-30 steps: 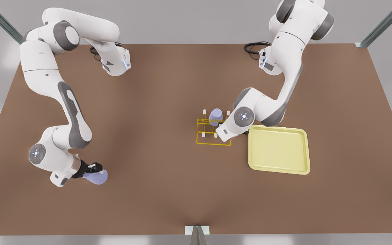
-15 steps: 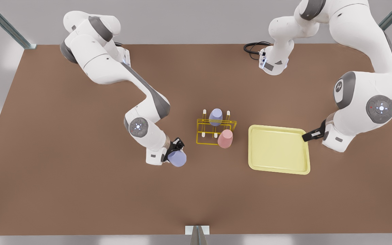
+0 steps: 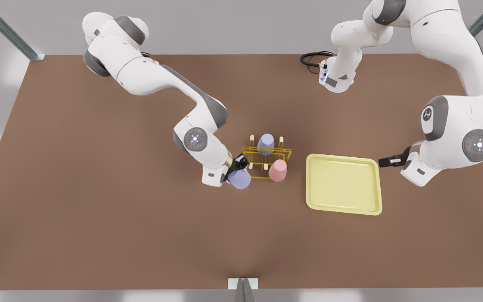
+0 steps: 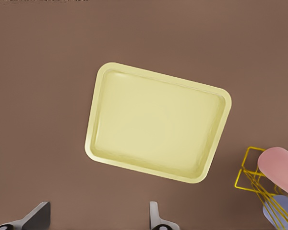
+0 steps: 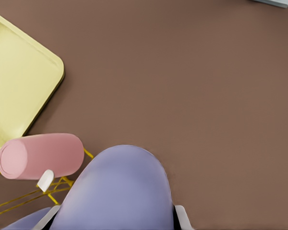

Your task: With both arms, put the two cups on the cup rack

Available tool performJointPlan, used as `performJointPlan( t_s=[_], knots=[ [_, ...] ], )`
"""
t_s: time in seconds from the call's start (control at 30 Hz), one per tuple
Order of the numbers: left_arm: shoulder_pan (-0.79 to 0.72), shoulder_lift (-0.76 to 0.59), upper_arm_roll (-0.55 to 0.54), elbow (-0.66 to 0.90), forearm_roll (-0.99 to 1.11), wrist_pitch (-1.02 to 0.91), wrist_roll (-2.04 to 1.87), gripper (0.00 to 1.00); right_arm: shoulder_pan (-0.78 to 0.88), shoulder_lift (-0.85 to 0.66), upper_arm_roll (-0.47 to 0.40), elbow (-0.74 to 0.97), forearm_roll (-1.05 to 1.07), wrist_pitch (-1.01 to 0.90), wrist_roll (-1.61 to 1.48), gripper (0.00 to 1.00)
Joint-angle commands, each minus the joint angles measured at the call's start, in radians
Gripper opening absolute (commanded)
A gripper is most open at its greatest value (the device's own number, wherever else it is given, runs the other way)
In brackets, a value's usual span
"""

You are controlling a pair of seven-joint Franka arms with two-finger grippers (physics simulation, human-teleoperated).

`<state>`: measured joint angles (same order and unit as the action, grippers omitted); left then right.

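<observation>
lavender cup held at the rack's corner

while the right gripper [image 3: 236, 167] has its fingers clamped on a lavender cup [image 3: 240, 179], it holds that cup at the near corner of the yellow cup rack [image 3: 266, 162] on the front view's left. in the right wrist view the held cup [image 5: 119, 191] sits between the fingers [image 5: 184, 216], just beside the pink cup [image 5: 41, 155]. in the front view the pink cup [image 3: 278, 170] sits on the rack's near peg toward the front view's right, and a second lavender cup [image 3: 266, 144] sits on a peg at the rack's far side. the pale yellow tray [image 3: 344, 184] lies flat on the brown tabletop [image 3: 99, 218], just beside the rack. the left gripper [image 3: 388, 161] hangs just off the tray's far corner on the front view's right, its fingers [image 4: 156, 218] apart and holding nothing, well apart from the rack
</observation>
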<state>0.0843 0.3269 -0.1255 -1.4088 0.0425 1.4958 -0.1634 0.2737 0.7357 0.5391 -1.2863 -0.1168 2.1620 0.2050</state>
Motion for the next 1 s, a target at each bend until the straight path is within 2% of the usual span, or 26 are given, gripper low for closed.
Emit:
performJointPlan(
  t_s=[0.0, 0.3, 0.93, 0.97],
  knots=[
    [0.000, 0.003, 0.000, -0.001, -0.006, 0.023, 0.185, 1.00, -0.002, -0.002, 0.016, 0.001, -0.006, -0.033, 0.169, 0.77],
    [0.002, 0.014, 0.000, 0.001, -0.004, 0.021, 0.185, 1.00, 0.007, 0.008, 0.071, -0.007, 0.000, -0.054, 0.168, 0.77],
    [0.028, 0.029, 0.000, 0.001, -0.035, 0.027, 0.185, 1.00, 0.019, 0.042, 0.071, -0.027, -0.004, -0.054, 0.159, 0.77],
    [0.028, 0.029, 0.000, 0.001, -0.035, 0.027, 0.185, 1.00, 0.022, 0.042, 0.071, -0.030, -0.004, -0.056, 0.160, 0.82]
  ],
)
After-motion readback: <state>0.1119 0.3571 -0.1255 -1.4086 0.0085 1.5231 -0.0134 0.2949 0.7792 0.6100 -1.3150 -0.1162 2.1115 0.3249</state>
